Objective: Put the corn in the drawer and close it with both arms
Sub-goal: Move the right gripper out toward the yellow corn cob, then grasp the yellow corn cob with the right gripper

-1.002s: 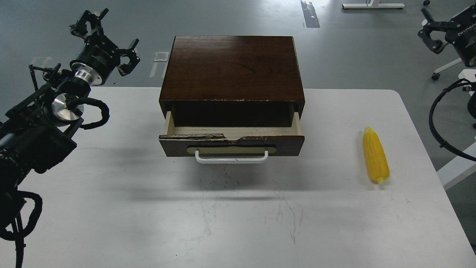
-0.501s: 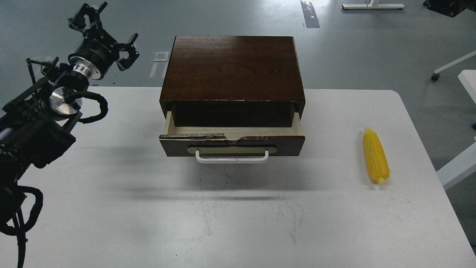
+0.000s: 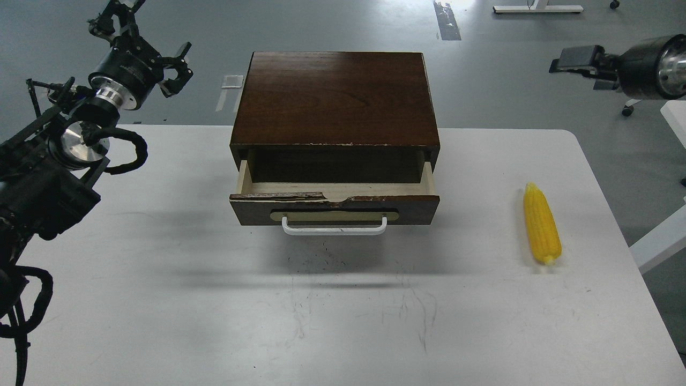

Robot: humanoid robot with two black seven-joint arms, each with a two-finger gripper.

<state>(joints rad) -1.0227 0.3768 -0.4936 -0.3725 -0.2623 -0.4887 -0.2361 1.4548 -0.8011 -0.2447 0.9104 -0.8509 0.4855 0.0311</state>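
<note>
- Our left pincer (image 3: 140, 32) is up at the far left, above and beyond the worktop's (image 3: 161, 300) back-left corner; claws spread apart, nothing between them.
- Left arm (image 3: 48, 177) comes up along the left edge, silver joint rings and looping black cables showing.
- Our right pincer (image 3: 576, 58) is at the upper right, past the worktop's far right corner, pointing left; seen small and dark, so we cannot tell whether its fingers are apart or together. It is well clear of everything on the worktop.
- Corn (image 3: 542, 223) lies flat on the worktop near the right edge, well apart from the box and from both pincers.
- Corn's long axis runs roughly front-to-back, slightly slanted: tapered tip points away from us, blunt stub end points toward us and a bit right.
- Drawer (image 3: 333, 206) is pulled partly out of the dark brown box (image 3: 335, 99) at the worktop's back middle; pale wood inside, chipped top edge on its front.
- White bar handle (image 3: 333, 229) on the beige oval plate faces us.
</note>
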